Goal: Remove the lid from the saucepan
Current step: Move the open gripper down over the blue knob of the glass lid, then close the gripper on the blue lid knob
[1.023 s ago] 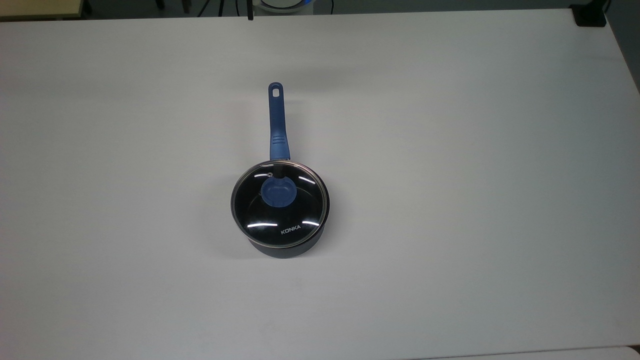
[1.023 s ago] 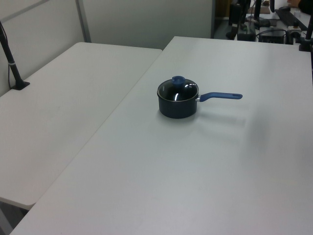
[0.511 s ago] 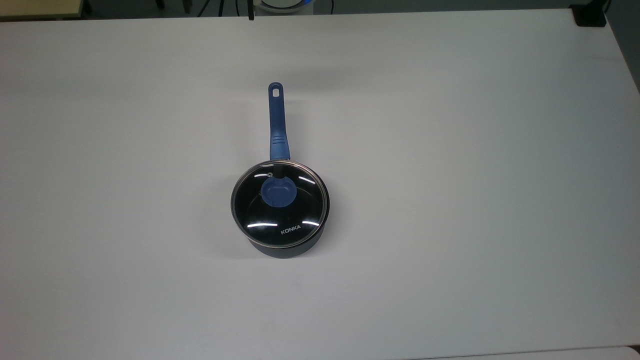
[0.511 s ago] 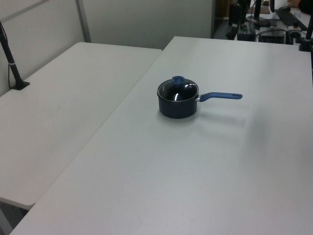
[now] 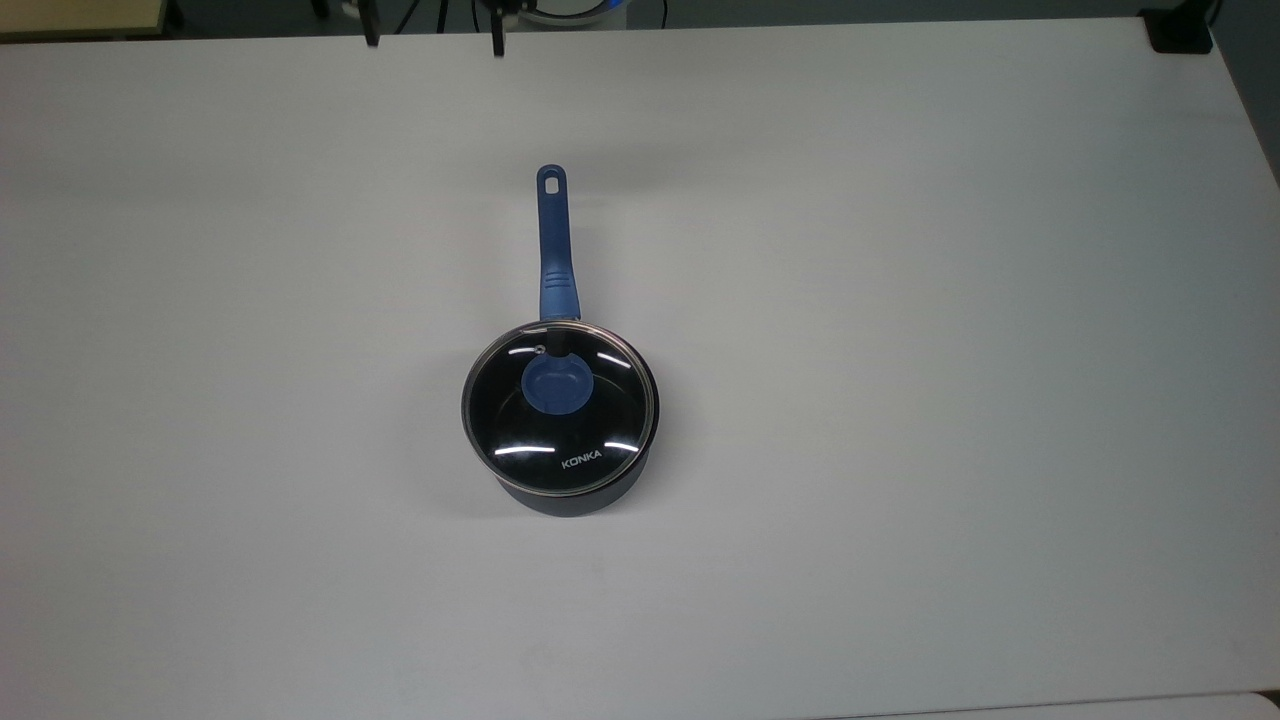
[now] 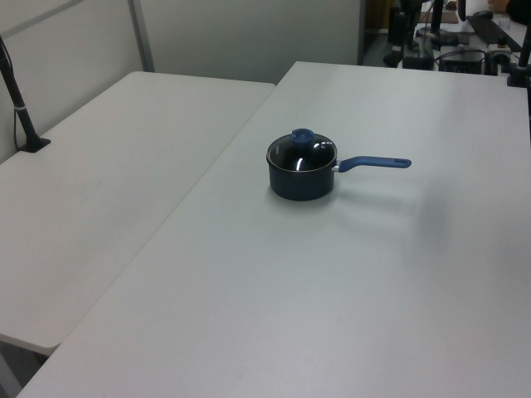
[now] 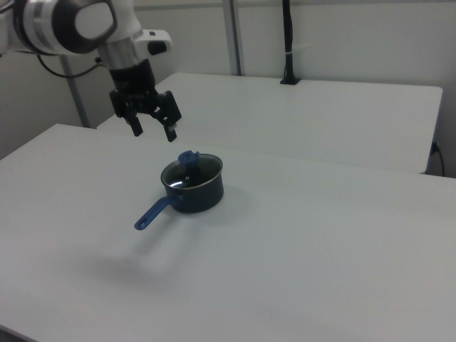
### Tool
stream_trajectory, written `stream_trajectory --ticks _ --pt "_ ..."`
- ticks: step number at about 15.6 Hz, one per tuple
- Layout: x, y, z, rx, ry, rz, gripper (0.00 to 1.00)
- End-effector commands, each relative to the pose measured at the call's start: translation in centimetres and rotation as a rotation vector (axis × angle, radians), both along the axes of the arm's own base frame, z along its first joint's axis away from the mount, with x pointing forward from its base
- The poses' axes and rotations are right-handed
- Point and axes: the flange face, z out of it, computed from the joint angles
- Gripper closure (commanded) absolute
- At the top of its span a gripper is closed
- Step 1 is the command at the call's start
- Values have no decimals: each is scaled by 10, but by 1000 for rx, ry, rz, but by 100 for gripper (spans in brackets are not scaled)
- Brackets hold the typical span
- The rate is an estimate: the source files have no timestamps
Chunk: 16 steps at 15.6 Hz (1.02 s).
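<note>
In the top view, your saucepan (image 5: 578, 497) is sitting near the middle of the white table (image 5: 900, 300), its blue handle (image 5: 555, 250) pointing toward the top view's upper edge. The lid (image 5: 558, 408) is resting closed on the pan, with the blue knob (image 5: 557, 385) at its centre and the white KONKA lettering (image 5: 581, 461) toward the near rim. At the top view's upper edge, 2 dark fingertips (image 5: 497, 40) are poking into the picture, well apart from the pan and set wide of each other, beyond the handle's slotted end.

In the left view, you are seeing the saucepan (image 6: 300, 182) standing upright on the table (image 6: 332, 315), the lid (image 6: 301, 154) seated on its rim and the handle (image 6: 375, 163) stretching toward the left view's right. A second white table (image 6: 99, 182) is standing beside it on the left view's left.

In the right view, your gripper (image 7: 153, 129) is hanging in the air above the table (image 7: 320, 249), up and toward the right view's left of the saucepan (image 7: 194, 192). Its 2 fingers (image 7: 172, 132) are spread apart, released, gripping nothing and pointing down. The lid (image 7: 192, 169) is lying below and to the right view's right of them, not touching, and the knob (image 7: 187, 157) is sitting just under the level of the fingertips
</note>
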Motion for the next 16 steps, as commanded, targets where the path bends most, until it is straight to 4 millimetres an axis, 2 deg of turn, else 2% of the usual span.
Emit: stream_trajectory --ticks 1,4,7,10,16 --pt "55 -7 -24 25 -38 -32 0" --pt "93 4 -52 33 -91 -161 0" --pt "127 30 -82 62 -215 -187 0" --pt "144 57 -119 73 -221 -183 0" --pt "160 86 -161 98 -248 -209 0"
